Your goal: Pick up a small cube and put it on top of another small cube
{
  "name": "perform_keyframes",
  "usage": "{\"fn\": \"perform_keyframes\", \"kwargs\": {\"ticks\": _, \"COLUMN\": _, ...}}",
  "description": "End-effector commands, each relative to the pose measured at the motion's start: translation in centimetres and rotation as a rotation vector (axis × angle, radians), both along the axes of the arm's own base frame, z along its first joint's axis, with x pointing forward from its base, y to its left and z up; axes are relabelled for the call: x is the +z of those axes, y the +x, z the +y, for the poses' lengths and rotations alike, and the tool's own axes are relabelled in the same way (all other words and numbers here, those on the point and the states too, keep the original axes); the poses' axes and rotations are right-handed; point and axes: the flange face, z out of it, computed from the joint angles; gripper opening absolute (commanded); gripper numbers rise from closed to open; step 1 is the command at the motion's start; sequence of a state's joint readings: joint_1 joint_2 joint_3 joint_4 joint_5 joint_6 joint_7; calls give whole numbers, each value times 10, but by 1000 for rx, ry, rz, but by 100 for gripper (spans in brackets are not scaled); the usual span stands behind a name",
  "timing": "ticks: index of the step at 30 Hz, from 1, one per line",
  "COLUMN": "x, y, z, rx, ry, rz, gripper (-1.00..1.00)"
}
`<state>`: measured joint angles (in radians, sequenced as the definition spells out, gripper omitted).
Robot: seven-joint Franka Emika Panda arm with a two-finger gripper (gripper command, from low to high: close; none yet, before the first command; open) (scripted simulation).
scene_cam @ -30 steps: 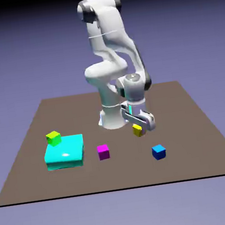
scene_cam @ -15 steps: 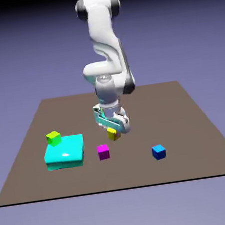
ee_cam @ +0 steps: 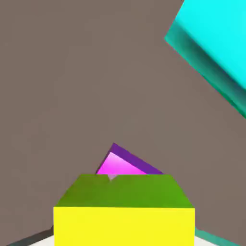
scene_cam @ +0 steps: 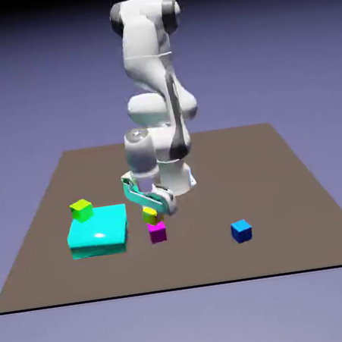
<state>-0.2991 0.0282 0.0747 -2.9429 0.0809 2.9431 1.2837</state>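
At the exterior view's left, the lime cube [scene_cam: 82, 211] showed against the far left corner of the large cyan block [scene_cam: 98, 232], which lay on the brown table [scene_cam: 292, 245]. To the right of the block, the gripper [scene_cam: 154, 212] hung with its jaws closed on the yellow cube [scene_cam: 151, 216], gripping it between the fingertips. The yellow cube was near the magenta cube [scene_cam: 158, 233], just above it in the exterior view; I couldn't tell whether the two touched. The magenta cube sat on the table, and in the hand view one corner of it poked out past the held cube, turned at an angle to it. The white arm [scene_cam: 142, 44] rose behind them. Farther right, the blue cube [scene_cam: 241, 231] rested on the table, well apart from the others
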Motion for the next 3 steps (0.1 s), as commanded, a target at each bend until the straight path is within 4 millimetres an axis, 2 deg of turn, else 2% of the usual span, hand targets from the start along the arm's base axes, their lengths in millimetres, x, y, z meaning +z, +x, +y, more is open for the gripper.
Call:
{"fn": "perform_keyframes", "kwargs": {"ticks": 1, "x": 0, "y": 0, "z": 0, "rx": 0, "ry": 0, "rz": 0, "gripper": 100}}
{"fn": "perform_keyframes", "kwargs": {"ticks": 2, "x": 0, "y": 0, "z": 0, "rx": 0, "ry": 0, "rz": 0, "gripper": 100}}
{"fn": "perform_keyframes", "kwargs": {"ticks": 3, "x": 8, "y": 1, "z": 0, "rx": 0, "ry": 0, "rz": 0, "gripper": 100}}
